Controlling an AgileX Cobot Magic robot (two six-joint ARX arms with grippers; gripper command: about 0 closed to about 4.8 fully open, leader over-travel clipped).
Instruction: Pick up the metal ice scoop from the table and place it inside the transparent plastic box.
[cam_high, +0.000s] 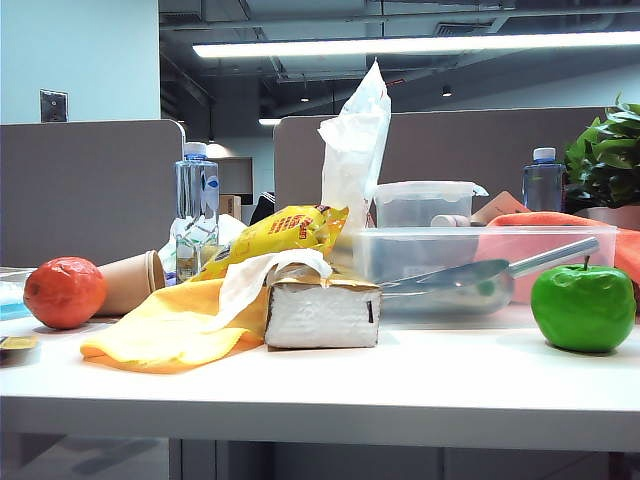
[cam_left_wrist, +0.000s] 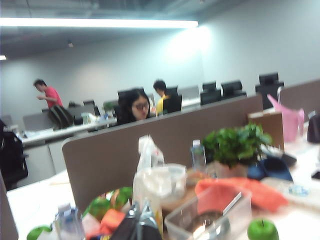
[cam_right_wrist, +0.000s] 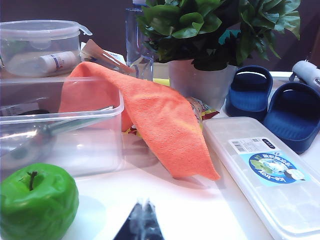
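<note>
The metal ice scoop (cam_high: 462, 274) lies inside the transparent plastic box (cam_high: 420, 246), and its handle slants up over the box's right rim. Neither gripper shows in the exterior view. My left gripper (cam_left_wrist: 141, 213) is shut and empty. It is raised high and back from the table (cam_high: 400, 375), looking out over the box (cam_left_wrist: 181, 223) with the scoop (cam_left_wrist: 226, 210) in it. Low over the white tabletop my right gripper (cam_right_wrist: 142, 206) is shut and empty, with the box (cam_right_wrist: 97, 147) and the scoop (cam_right_wrist: 35, 142) ahead of it.
A green apple (cam_high: 583, 307) stands right of the box. A tissue box (cam_high: 322, 312), yellow cloth (cam_high: 170, 325), paper cup (cam_high: 130, 280) and orange fruit (cam_high: 64, 292) lie to its left. Behind are an orange towel (cam_right_wrist: 155, 115), lidded tub (cam_right_wrist: 40, 45), plant (cam_right_wrist: 210, 25), slippers (cam_right_wrist: 280, 107) and ice tray (cam_right_wrist: 265, 175).
</note>
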